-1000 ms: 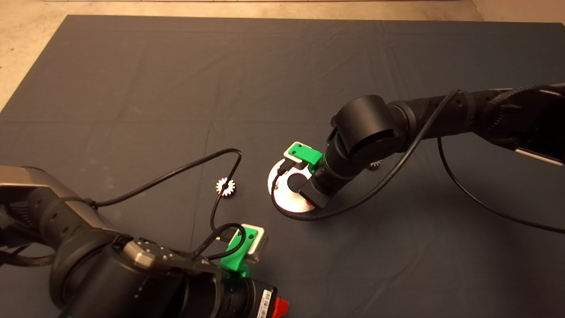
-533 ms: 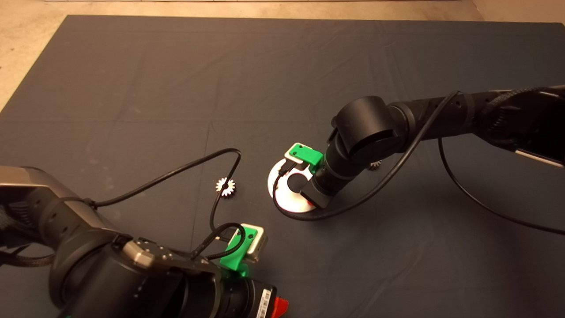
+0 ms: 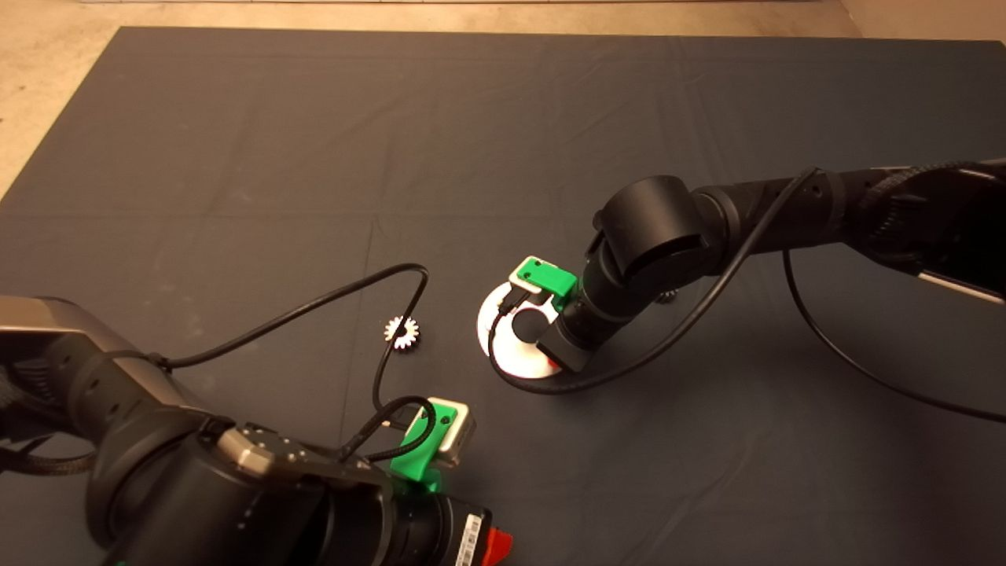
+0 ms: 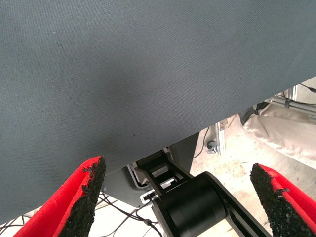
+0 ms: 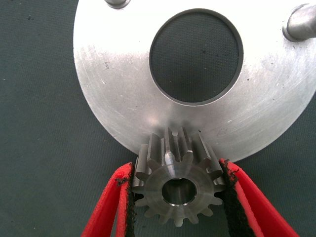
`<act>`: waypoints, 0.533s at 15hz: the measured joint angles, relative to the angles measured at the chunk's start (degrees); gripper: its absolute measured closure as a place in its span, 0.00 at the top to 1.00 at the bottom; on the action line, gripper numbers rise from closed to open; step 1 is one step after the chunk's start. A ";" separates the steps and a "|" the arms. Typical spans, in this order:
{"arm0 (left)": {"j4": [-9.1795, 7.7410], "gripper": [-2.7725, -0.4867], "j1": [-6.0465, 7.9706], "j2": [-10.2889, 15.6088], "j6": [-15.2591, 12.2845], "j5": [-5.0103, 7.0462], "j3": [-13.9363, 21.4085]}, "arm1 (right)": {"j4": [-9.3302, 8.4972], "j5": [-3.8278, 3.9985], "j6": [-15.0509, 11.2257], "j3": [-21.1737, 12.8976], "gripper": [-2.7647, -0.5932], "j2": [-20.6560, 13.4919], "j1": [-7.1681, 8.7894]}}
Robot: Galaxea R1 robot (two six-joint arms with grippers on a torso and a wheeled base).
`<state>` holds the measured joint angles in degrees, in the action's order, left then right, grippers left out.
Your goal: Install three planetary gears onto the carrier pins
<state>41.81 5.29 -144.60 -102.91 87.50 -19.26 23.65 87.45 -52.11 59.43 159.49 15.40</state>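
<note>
Dark woven mat (image 3: 314, 141), toothed steel gear (image 5: 177, 185)

Dim warm light, glare on plate (image 3: 503, 358)

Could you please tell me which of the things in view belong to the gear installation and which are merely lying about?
Part of the job:
- gear clamped in the right gripper, at the carrier plate's rim
- carrier pins, bare
- loose gear on the mat, left of the plate
- third gear, mostly hidden behind the right arm

Just there:
- dark mat
- left gripper, open, parked at the mat's edge
</note>
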 joint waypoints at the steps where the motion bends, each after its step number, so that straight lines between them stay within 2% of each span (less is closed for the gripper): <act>1: 0.00 0.70 0.02 0.00 0.00 -0.02 0.00 | 0.10 0.01 0.02 0.00 0.17 0.00 0.00; 8: -0.02 0.70 0.02 0.50 0.00 -0.02 0.00 | 0.79 -0.04 0.05 0.05 0.18 0.02 -0.13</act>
<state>41.80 5.31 -144.10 -102.91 87.48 -19.26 24.44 87.41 -52.07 59.48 159.51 15.26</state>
